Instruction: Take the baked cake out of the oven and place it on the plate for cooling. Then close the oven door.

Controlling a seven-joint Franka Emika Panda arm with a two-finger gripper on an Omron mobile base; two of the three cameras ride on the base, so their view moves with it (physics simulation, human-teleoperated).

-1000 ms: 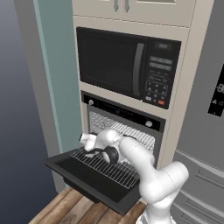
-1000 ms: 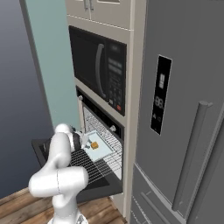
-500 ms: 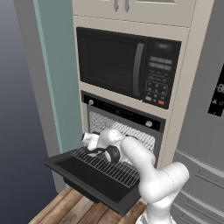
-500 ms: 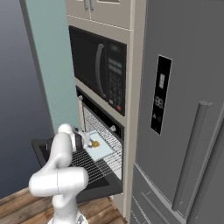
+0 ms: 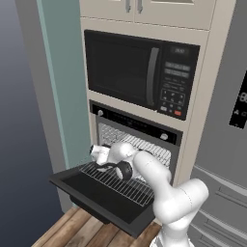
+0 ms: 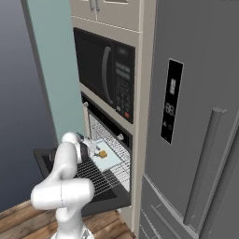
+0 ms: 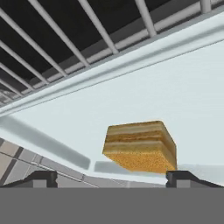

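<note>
The black oven (image 5: 137,129) stands open, its oven door (image 5: 94,195) dropped flat below the wire rack (image 5: 116,183). A small square layered cake (image 7: 140,146) sits on a pale baking tray (image 7: 175,87) inside; it appears as a tan cube (image 6: 103,153) in the right base view. My gripper (image 7: 111,179) is open at the oven mouth, close in front of the cake, with one dark fingertip (image 7: 39,177) left of it and the other right. Nothing is held. From the left, the hand (image 5: 100,153) hovers over the rack's left end. The plate is out of view.
A black microwave (image 5: 140,72) sits directly above the oven. A tall grey fridge (image 6: 196,116) stands to the right. The open door juts out over the wooden floor (image 5: 72,229). A teal wall panel (image 5: 62,87) borders the oven column on the left.
</note>
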